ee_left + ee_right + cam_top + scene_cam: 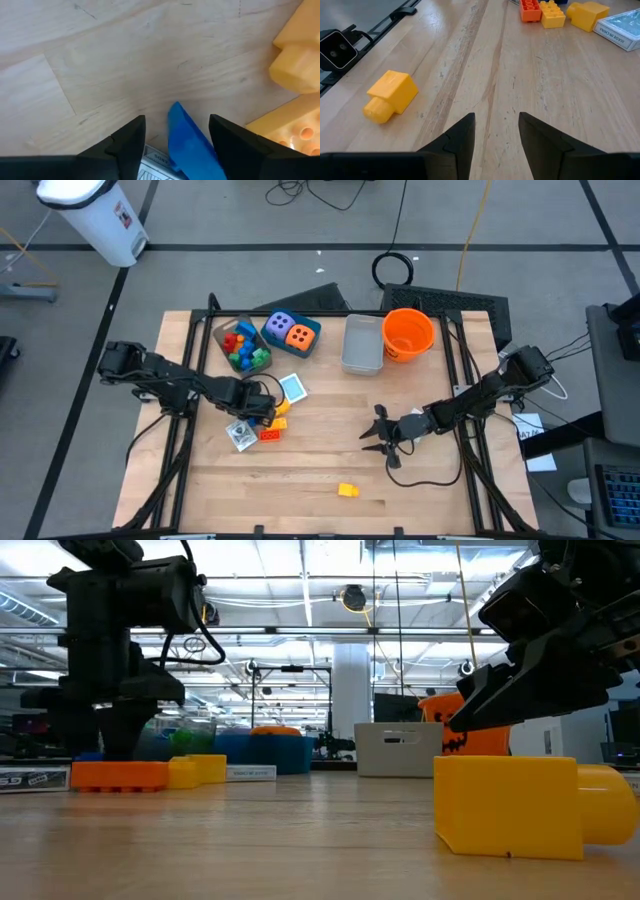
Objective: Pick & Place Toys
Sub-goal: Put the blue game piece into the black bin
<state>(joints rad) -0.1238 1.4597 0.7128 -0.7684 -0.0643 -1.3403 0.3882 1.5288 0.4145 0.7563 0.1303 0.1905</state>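
Observation:
My left gripper (262, 412) points down over the table's left middle, open, and a flat blue piece (187, 145) stands on edge between its fingers, over a printed card (156, 161). An orange brick (270, 434) and yellow bricks (281, 420) lie beside it. Further toys lie around: a card box (293, 387), another card (240, 435), and a yellow piece (347, 490) near the front edge. My right gripper (496, 116) hovers open over bare wood at the right middle, the yellow piece (390, 95) ahead of it. My left gripper comes at the blue piece from above. A strip of wood and card shows between the piece and one finger (127, 145). Whether the other finger (235, 145) touches the piece, I cannot tell.
At the back stand a clear tub of coloured bricks (240, 345), a purple die (279, 327) and an orange die (300, 336), a grey bin (362, 343) and the orange bucket (408, 332). Bare wood lies across the table's middle and front.

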